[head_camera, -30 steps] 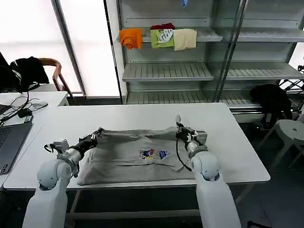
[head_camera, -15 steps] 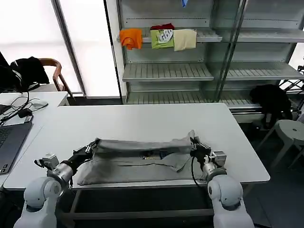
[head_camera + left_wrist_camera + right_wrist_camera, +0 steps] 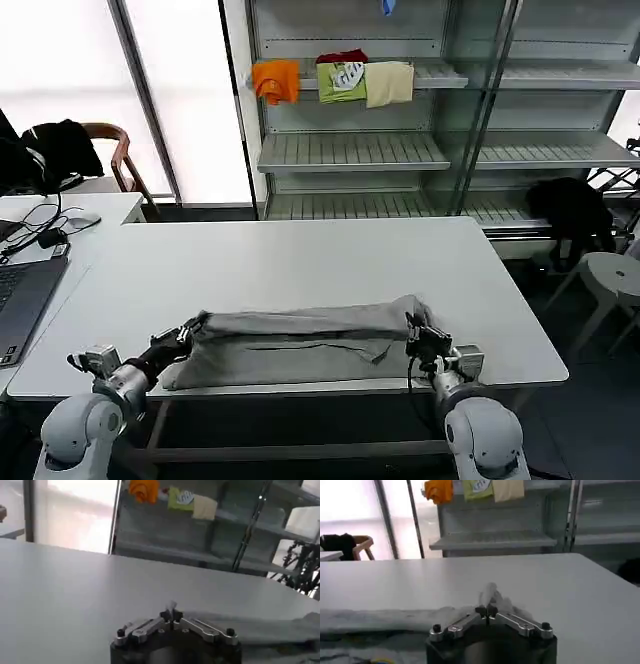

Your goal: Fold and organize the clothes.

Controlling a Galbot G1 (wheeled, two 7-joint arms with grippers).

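- Lying along the near edge of the white table [image 3: 300, 260], the light grey shirt [image 3: 300, 340] is doubled over into a long, low band; its chest print is hidden.
- The left gripper [image 3: 190, 328] sits at the shirt's left end, its fingertips [image 3: 165, 615] pinched together on a small tuft of grey cloth.
- The right gripper [image 3: 413, 328] sits at the shirt's right end, closed the same way on a raised fold of fabric [image 3: 490, 594].
- Both arms are drawn in low toward the robot's body.
- A laptop [image 3: 20, 295] rests on the neighbouring desk to the left.
- Orange, green and cream garments [image 3: 335, 80] hang from the shelf behind.
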